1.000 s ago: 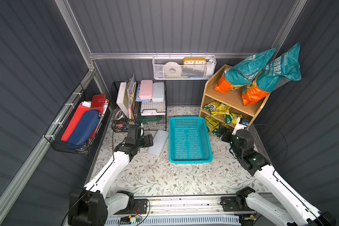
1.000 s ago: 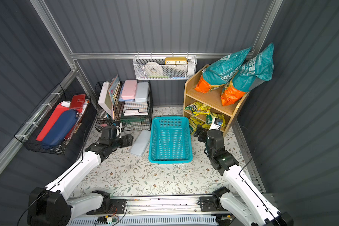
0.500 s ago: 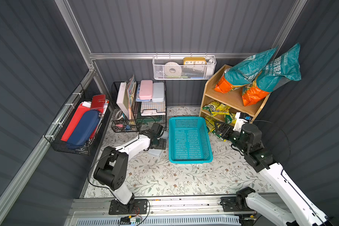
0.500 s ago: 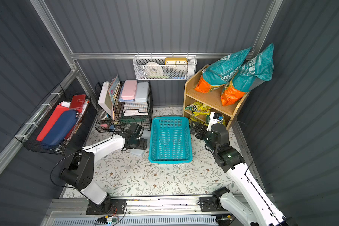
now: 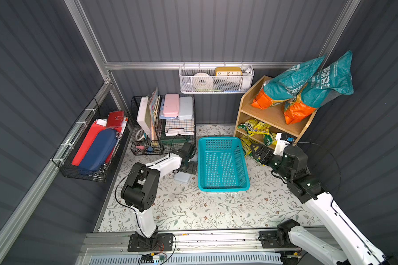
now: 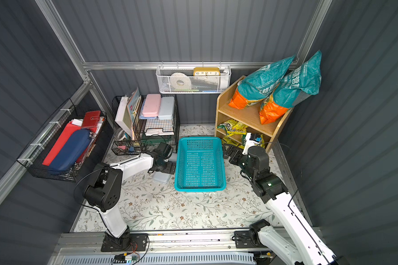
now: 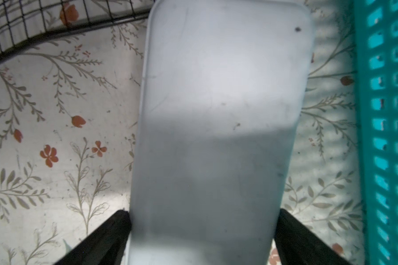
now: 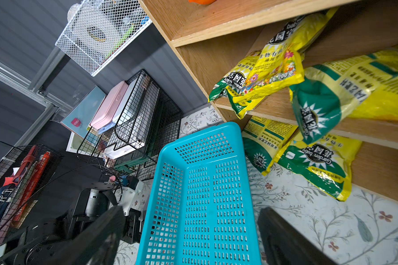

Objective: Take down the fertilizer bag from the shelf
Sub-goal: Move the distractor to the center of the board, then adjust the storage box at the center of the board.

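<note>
One second on, left claw (image 7: 203,214) straddles the grey case (image 7: 216,103).

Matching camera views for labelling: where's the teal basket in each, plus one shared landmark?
Both top views: teal basket mid-floor, in front of the shelf.
Left wrist: only a strip of its wall at the picture's edge, beside the grey case.
Right wrist: fills the middle, next to the shelf.
Shared landmark: black wire rack.

Matt wooden shelf (image 5: 271,117), glossy plastic fertilizer bag (image 8: 269,66), smooth plastic basket (image 5: 222,165).
</note>
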Controlling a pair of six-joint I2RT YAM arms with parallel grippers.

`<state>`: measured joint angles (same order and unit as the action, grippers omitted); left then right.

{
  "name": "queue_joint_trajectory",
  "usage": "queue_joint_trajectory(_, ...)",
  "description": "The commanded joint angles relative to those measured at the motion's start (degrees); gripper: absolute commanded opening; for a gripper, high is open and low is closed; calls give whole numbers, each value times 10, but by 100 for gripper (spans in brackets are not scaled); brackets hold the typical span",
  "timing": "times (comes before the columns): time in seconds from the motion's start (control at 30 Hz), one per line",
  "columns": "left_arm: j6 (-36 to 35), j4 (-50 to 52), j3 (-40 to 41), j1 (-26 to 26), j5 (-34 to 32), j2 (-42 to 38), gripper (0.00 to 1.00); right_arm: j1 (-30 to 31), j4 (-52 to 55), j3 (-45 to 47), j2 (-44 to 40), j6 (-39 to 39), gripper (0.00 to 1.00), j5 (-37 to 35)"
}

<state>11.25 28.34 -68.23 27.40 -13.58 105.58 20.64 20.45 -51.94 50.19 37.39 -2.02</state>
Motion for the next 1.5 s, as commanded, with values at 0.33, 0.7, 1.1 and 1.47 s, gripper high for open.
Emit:
queue_joint_trajectory(0.33,184,75,121,-107,-61,-49,99,17,-14,6,19,-11,95,24)
queue_joint_trajectory(0.7,229,140,152,-213,-165,-134,100,56,34,-44,70,-72,94,42)
queue_joint_trajectory(1.1,190,203,42,-212,-132,-310,99,301,172,-268,393,-149,83,-75)
queue_joint_trajectory(1.47,202,163,100,-212,53,-407,99,339,196,-403,589,-127,67,-131)
